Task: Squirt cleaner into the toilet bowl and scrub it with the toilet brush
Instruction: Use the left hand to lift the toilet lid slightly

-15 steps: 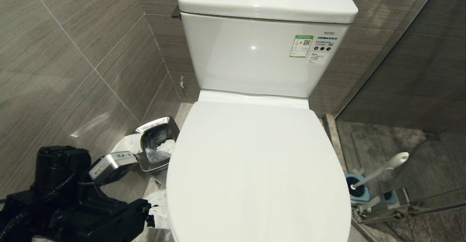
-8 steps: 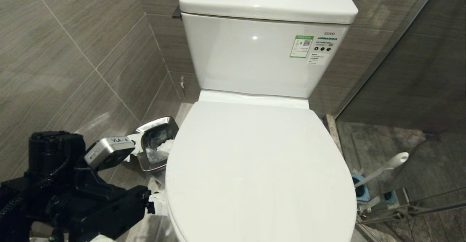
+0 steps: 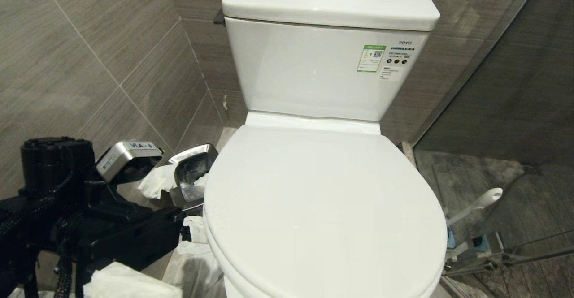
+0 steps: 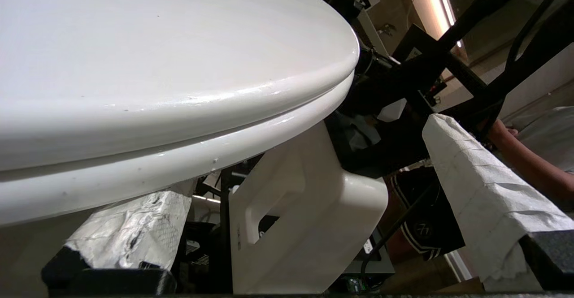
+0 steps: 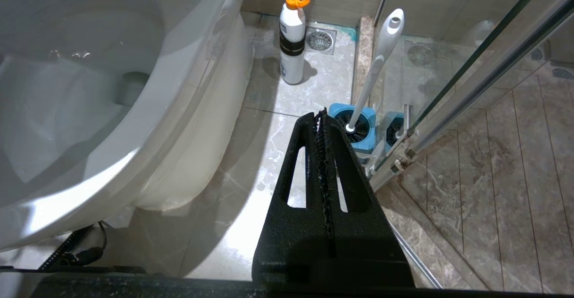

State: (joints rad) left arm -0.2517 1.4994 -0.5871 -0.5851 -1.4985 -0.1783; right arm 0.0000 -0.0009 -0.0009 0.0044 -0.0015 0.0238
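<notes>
1. The toilet lid (image 3: 323,208) lies shut over the seat, so the toilet bowl's inside is hidden in the head view; only the bowl's white outer wall (image 5: 188,123) shows in the right wrist view
2. The left gripper (image 4: 287,262) sits low at the toilet's left front, its two fingers spread wide with nothing between them; both fingers (image 4: 475,190) are wrapped in white paper
3. In the left wrist view the rounded front edge of the lid and the seat rim (image 4: 188,141) under it lie just beyond the parted fingers, with a white slotted panel below
4. The left arm (image 3: 89,226) fills the lower left of the head view, beside a small steel bin (image 3: 193,174) holding crumpled paper
5. The right gripper (image 5: 323,123) hangs low to the right of the toilet, its black fingers pressed together and holding nothing
6. The toilet brush (image 5: 376,65) stands tilted in its blue holder (image 5: 356,130) on the floor to the toilet's right, against the edge of the glass shower door (image 5: 484,78); its white handle (image 3: 476,205) pokes up past the lid in the head view
7. A white bottle with an orange cap (image 5: 292,38) stands upright on the floor near the floor drain (image 5: 321,41), between the toilet base and the brush; whether it is the cleaner I cannot tell
8. The white tank (image 3: 323,65) carries a green label, and a bare forearm (image 4: 533,163) of a person shows behind the robot frame in the left wrist view
</notes>
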